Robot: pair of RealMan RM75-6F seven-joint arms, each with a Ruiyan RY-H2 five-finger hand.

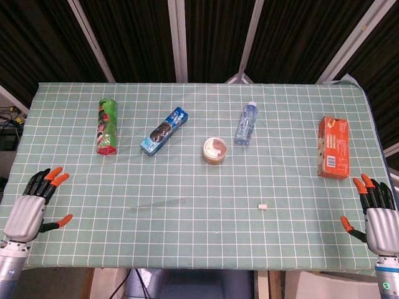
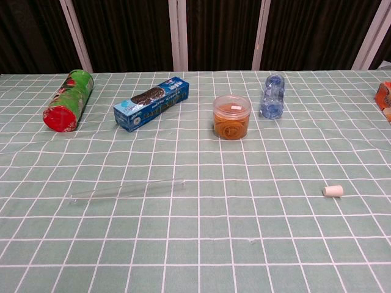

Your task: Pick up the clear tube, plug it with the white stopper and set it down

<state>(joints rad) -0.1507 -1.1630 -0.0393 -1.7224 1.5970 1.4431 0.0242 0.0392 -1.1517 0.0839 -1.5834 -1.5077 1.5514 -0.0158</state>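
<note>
The clear tube (image 1: pixel 157 205) (image 2: pixel 127 190) lies flat on the green checked cloth, left of centre and near the front. The white stopper (image 1: pixel 262 206) (image 2: pixel 332 191) lies on its side further right, apart from the tube. My left hand (image 1: pixel 32 206) hovers over the table's front left corner, fingers spread, holding nothing. My right hand (image 1: pixel 376 215) stays at the front right edge, fingers spread and empty. Neither hand appears in the chest view.
Along the back lie a green crisp can (image 1: pixel 106 126), a blue biscuit box (image 1: pixel 164 131), a small round tub (image 1: pixel 215 151), a water bottle (image 1: pixel 245 123) and an orange carton (image 1: pixel 333 147). The table's front edge (image 1: pixel 187 268) runs just beyond the hands.
</note>
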